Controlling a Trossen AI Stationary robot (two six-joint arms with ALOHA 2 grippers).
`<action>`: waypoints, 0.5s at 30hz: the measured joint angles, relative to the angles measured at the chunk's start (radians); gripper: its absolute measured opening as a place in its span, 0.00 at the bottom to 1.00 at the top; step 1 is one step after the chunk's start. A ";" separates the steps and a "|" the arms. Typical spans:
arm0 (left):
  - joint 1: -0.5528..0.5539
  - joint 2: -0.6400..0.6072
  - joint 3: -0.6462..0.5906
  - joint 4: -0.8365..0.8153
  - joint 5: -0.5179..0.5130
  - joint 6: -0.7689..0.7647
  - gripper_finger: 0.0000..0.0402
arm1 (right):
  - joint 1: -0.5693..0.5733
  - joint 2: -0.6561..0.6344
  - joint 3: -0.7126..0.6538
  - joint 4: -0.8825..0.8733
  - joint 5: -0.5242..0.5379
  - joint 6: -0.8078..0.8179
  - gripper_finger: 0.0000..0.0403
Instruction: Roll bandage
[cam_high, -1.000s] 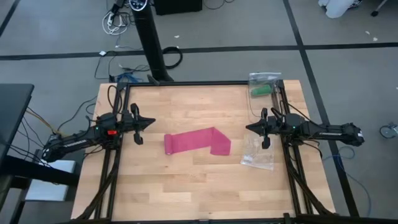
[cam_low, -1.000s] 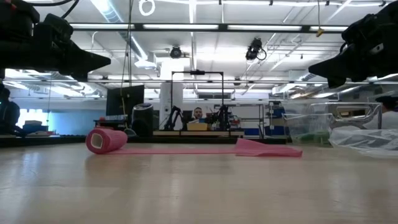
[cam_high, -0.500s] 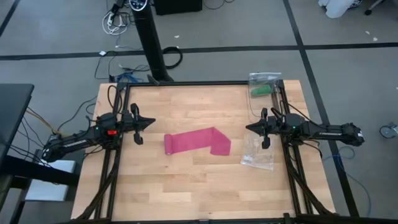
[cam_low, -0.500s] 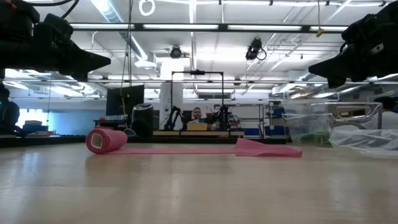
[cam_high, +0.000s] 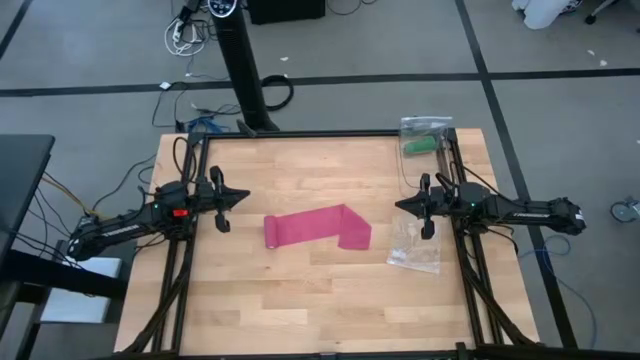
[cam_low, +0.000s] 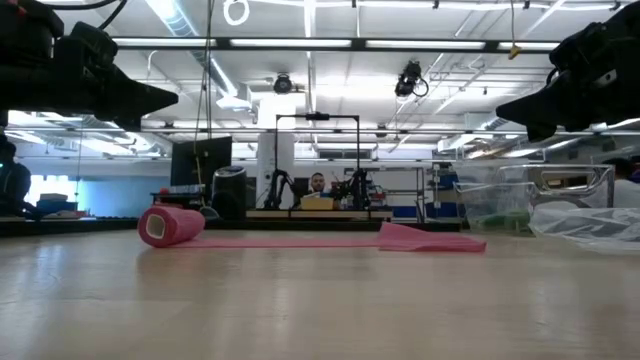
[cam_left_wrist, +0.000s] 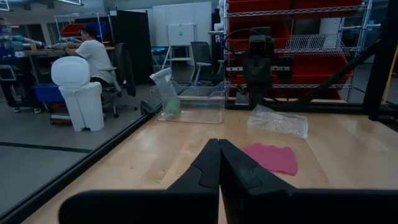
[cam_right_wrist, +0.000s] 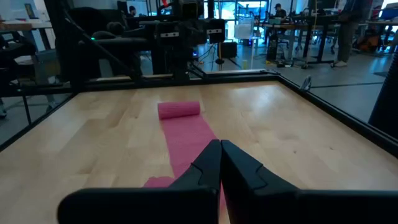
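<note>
Right now both of my arms rest above a light wooden table (cam_high: 320, 300), one at each side, with the magenta-pink bandage (cam_high: 318, 227) lying on the boards between them. I use that bandage as the landmark for everything else.

My left gripper (cam_high: 243, 196) hangs in the air to the left of the bandage, apart from it, with its tip turned toward it. Its two dark fingers (cam_left_wrist: 208, 168) are pressed together with nothing between them.

My right gripper (cam_high: 399, 205) hangs to the right of the bandage, also apart from it and also facing it. Its fingers (cam_right_wrist: 217, 163) are pressed together too, and they carry nothing.

The bandage is only partly rolled. The end nearer my left gripper is wound into a small cylinder (cam_low: 170, 225) lying on its side, its open spiral end facing the low camera. From that cylinder a flat strip runs along the table toward my right gripper, ending in a loosely folded flap (cam_low: 430, 240).

Just beyond the flap end of the bandage, under my right gripper, lies a clear crinkly plastic bag (cam_high: 416, 247). Farther from the bandage, at the far right corner of the table, a second clear bag (cam_high: 424, 136) holds a green roll (cam_high: 419, 147).

In the room beyond the table, a seated person (cam_left_wrist: 96, 59) is at a desk.
</note>
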 joint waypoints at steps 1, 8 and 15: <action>0.000 0.000 0.000 0.000 0.000 0.000 0.02 | 0.000 0.000 0.000 0.000 0.000 0.000 0.03; 0.000 0.000 0.000 0.000 0.000 0.000 0.02 | 0.000 0.000 0.000 0.103 0.007 -0.072 0.03; 0.000 0.000 0.000 0.000 0.000 0.000 0.02 | 0.016 0.006 0.000 0.312 -0.052 -0.134 0.02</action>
